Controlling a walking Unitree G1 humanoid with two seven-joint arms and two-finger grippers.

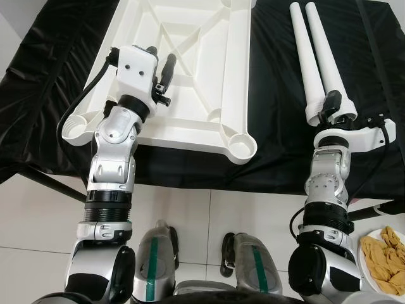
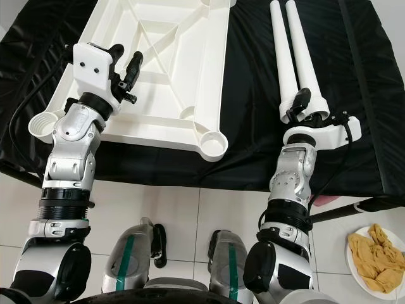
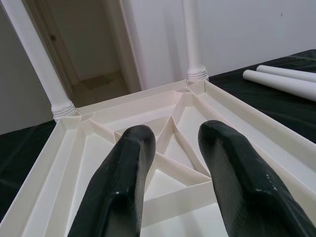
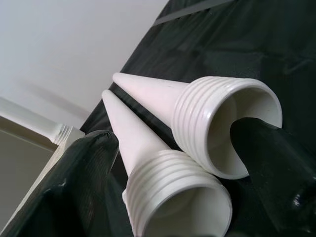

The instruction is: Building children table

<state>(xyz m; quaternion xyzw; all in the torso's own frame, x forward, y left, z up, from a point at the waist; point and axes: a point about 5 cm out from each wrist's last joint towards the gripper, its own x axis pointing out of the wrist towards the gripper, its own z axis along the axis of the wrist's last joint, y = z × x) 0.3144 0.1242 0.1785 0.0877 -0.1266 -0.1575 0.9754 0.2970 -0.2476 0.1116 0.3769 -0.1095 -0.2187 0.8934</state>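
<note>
The white table top [image 1: 190, 38] lies upside down on the black cloth, with two legs [image 3: 47, 64] standing in its far corner sockets. Its near sockets [image 1: 240, 144] are bare. My left gripper [image 1: 166, 71] hovers open just above the ribbed underside near its left rim, nothing between its fingers [image 3: 123, 177]. Two loose white legs [image 1: 316, 57] lie side by side on the cloth to the right. My right gripper [image 1: 334, 106] is open at their threaded ends [image 4: 197, 113]. One finger lies beside the nearer leg, the other at the hollow mouth of the second leg.
The black-covered table's front edge [image 1: 190, 177] runs just before my arms, with white tiled floor below. A white plate [image 1: 370, 263] with yellow pieces sits on the floor at my lower right. A dark bar [image 1: 380, 208] sticks out under the table at the right.
</note>
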